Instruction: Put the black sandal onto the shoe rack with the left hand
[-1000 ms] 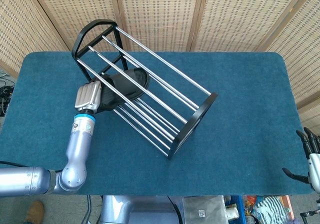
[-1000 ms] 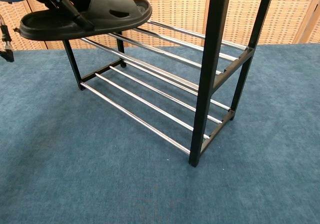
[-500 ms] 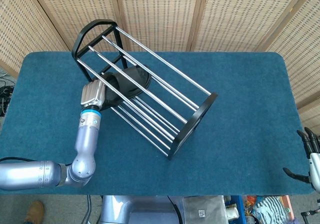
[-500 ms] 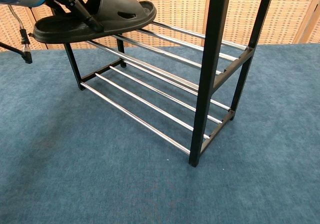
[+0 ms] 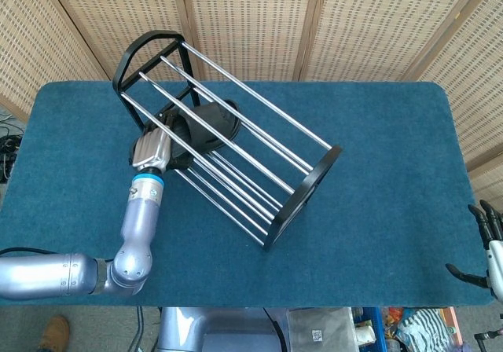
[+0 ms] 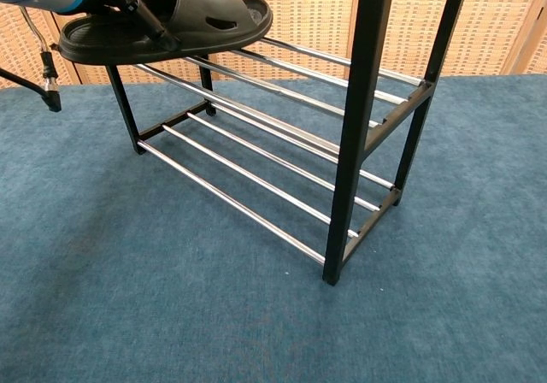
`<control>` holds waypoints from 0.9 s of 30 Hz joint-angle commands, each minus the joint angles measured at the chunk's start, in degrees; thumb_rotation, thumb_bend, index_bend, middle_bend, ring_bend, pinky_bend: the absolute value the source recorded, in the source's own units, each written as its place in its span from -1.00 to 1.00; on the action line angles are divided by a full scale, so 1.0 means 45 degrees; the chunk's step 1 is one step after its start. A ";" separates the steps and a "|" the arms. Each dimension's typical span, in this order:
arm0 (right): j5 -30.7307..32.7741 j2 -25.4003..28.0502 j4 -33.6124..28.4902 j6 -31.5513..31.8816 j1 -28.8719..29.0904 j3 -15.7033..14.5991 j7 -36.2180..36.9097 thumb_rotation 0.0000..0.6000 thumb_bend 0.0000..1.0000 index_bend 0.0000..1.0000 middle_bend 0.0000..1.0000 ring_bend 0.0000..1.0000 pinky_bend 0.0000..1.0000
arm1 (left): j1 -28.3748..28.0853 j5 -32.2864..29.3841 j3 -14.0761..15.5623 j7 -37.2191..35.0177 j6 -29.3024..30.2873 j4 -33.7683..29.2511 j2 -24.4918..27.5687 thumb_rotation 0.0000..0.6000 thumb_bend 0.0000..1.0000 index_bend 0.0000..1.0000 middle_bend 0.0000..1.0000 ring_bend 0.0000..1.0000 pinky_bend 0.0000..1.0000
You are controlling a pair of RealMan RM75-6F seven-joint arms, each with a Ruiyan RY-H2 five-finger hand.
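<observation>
Since a second ago the left hand has carried the black sandal further in over the shoe rack, so that more of the sole now lies above the upper chrome bars; in the chest view the toe reaches further right than before, and the sole looks close to level. From the chest view the dark fingers are closed around the sandal's strap and near edge, holding it; the heel end sits on the wrist side of the fingers, the toe beyond them over the bars. Whether the sole already touches the upper bars cannot be told from either view; it lies right at their height. In the head view the sandal shows beyond the fingers, between the rack's rods near its rounded end frame. Below the fingers the lower tier's bars run across the blue table cover. Well apart, at the lower right edge of the head view, the right hand holds nothing, its fingers spread.
</observation>
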 commanded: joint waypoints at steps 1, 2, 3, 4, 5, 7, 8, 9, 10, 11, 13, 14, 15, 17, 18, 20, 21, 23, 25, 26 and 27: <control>-0.0003 -0.0010 0.0004 0.0012 -0.0004 0.0002 0.0006 1.00 -1.00 -1.00 -1.00 -1.00 -1.00 | 0.0092 -0.0066 -0.0012 0.0006 -0.0122 -0.0209 0.0151 1.00 0.08 -1.00 -1.00 -1.00 -1.00; -0.0014 -0.0010 0.0004 0.0015 -0.0003 -0.0001 0.0002 1.00 -1.00 -1.00 -1.00 -1.00 -1.00 | 0.0140 -0.0082 -0.0018 -0.0020 -0.0185 -0.0291 0.0218 1.00 0.08 -1.00 -1.00 -1.00 -1.00; -0.0020 -0.0011 0.0003 0.0016 -0.0004 -0.0005 -0.0009 1.00 -1.00 -1.00 -1.00 -1.00 -1.00 | 0.0201 -0.0101 -0.0017 -0.0048 -0.0247 -0.0395 0.0298 1.00 0.06 -1.00 -1.00 -1.00 -1.00; -0.0037 -0.0012 -0.0003 0.0010 0.0002 -0.0012 -0.0023 1.00 -1.00 -1.00 -1.00 -1.00 -1.00 | 0.0256 -0.0101 -0.0004 -0.0061 -0.0319 -0.0502 0.0386 1.00 0.02 -1.00 -1.00 -1.00 -1.00; -0.0048 -0.0016 -0.0008 0.0007 0.0003 -0.0018 -0.0033 1.00 -1.00 -1.00 -1.00 -1.00 -1.00 | 0.0306 -0.0099 0.0011 -0.0071 -0.0400 -0.0600 0.0461 1.00 -0.03 -1.00 -1.00 -1.00 -1.00; -0.0080 -0.0021 -0.0022 0.0015 0.0002 -0.0034 -0.0072 1.00 -1.00 -1.00 -1.00 -1.00 -1.00 | 0.0431 -0.0076 0.0030 -0.0129 -0.0667 -0.0820 0.0645 1.00 -0.18 -1.00 -1.00 -1.00 -1.00; -0.0098 -0.0022 -0.0035 0.0023 -0.0002 -0.0043 -0.0088 1.00 -1.00 -1.00 -1.00 -1.00 -1.00 | 0.0505 -0.0043 0.0044 -0.0169 -0.0806 -0.0923 0.0753 1.00 -0.24 -1.00 -1.00 -1.00 -1.00; -0.0125 -0.0024 -0.0050 0.0033 -0.0007 -0.0058 -0.0111 1.00 -1.00 -1.00 -1.00 -1.00 -1.00 | 0.0599 0.0030 0.0091 -0.0208 -0.0960 -0.1028 0.0898 1.00 -0.32 -1.00 -1.00 -1.00 -1.00; -0.0141 -0.0027 -0.0061 0.0050 -0.0017 -0.0068 -0.0126 1.00 -1.00 -1.00 -1.00 -1.00 -1.00 | 0.0669 0.0115 0.0149 -0.0246 -0.1073 -0.1098 0.1007 1.00 -0.40 -1.00 -1.00 -1.00 -1.00; -0.0154 -0.0030 -0.0068 0.0064 -0.0023 -0.0073 -0.0137 1.00 -1.00 -1.00 -1.00 -1.00 -1.00 | 0.0727 0.0180 0.0214 -0.0272 -0.1174 -0.1163 0.1103 1.00 -0.45 -1.00 -1.00 -1.00 -1.00; -0.0169 -0.0032 -0.0080 0.0095 -0.0035 -0.0076 -0.0148 1.00 -1.00 -1.00 -1.00 -1.00 -1.00 | 0.0810 0.0267 0.0290 -0.0338 -0.1335 -0.1238 0.1253 1.00 -0.57 -1.00 -1.00 -1.00 -1.00; -0.0177 -0.0033 -0.0082 0.0108 -0.0039 -0.0076 -0.0158 1.00 -1.00 -1.00 -1.00 -1.00 -1.00 | 0.0860 0.0366 0.0331 -0.0414 -0.1406 -0.1260 0.1321 1.00 -0.60 -1.00 -1.00 -1.00 -1.00; -0.0183 -0.0033 -0.0085 0.0110 -0.0039 -0.0079 -0.0162 1.00 -1.00 -1.00 -1.00 -1.00 -1.00 | 0.0900 0.0421 0.0353 -0.0477 -0.1464 -0.1286 0.1367 1.00 -0.63 -1.00 -1.00 -1.00 -1.00; -0.0202 -0.0038 -0.0089 0.0101 -0.0038 -0.0093 -0.0175 1.00 -1.00 -1.00 -1.00 -1.00 -1.00 | 0.1004 0.0545 0.0411 -0.0618 -0.1606 -0.1366 0.1509 1.00 -0.67 -1.00 -1.00 -1.00 -1.00; -0.0205 -0.0042 -0.0089 0.0090 -0.0033 -0.0098 -0.0188 1.00 -1.00 -1.00 -1.00 -1.00 -1.00 | 0.1041 0.0575 0.0469 -0.0637 -0.1710 -0.1418 0.1602 1.00 -0.69 -1.00 -1.00 -1.00 -1.00; -0.0213 -0.0041 -0.0092 0.0092 -0.0030 -0.0099 -0.0187 1.00 -1.00 -1.00 -1.00 -1.00 -1.00 | 0.1079 0.0580 0.0532 -0.0683 -0.1868 -0.1487 0.1742 1.00 -0.69 -1.00 -1.00 -1.00 -1.00; -0.0216 -0.0039 -0.0094 0.0102 -0.0033 -0.0098 -0.0191 1.00 -1.00 -1.00 -1.00 -1.00 -1.00 | 0.1092 0.0590 0.0560 -0.0724 -0.1924 -0.1516 0.1806 1.00 -0.69 -1.00 -1.00 -1.00 -1.00; -0.0218 -0.0034 -0.0096 0.0130 -0.0046 -0.0095 -0.0175 1.00 -1.00 -1.00 -1.00 -1.00 -1.00 | 0.1114 0.0661 0.0648 -0.0782 -0.1971 -0.1576 0.1918 1.00 -0.69 -1.00 -1.00 -1.00 -1.00; -0.0216 -0.0025 -0.0097 0.0145 -0.0052 -0.0089 -0.0146 1.00 -1.00 -1.00 -1.00 -1.00 -1.00 | 0.1148 0.0728 0.0718 -0.0845 -0.1997 -0.1648 0.2025 1.00 -0.69 -1.00 -1.00 -1.00 -1.00; -0.0222 -0.0020 -0.0092 0.0153 -0.0056 -0.0090 -0.0136 1.00 -1.00 -1.00 -1.00 -1.00 -1.00 | 0.1193 0.0788 0.0749 -0.0920 -0.2035 -0.1715 0.2104 1.00 -0.69 -1.00 -1.00 -1.00 -1.00; -0.0230 -0.0016 -0.0090 0.0155 -0.0059 -0.0094 -0.0117 1.00 -1.00 -1.00 -1.00 -1.00 -1.00 | 0.1255 0.0860 0.0785 -0.1002 -0.2080 -0.1804 0.2201 1.00 -0.69 -1.00 -1.00 -1.00 -1.00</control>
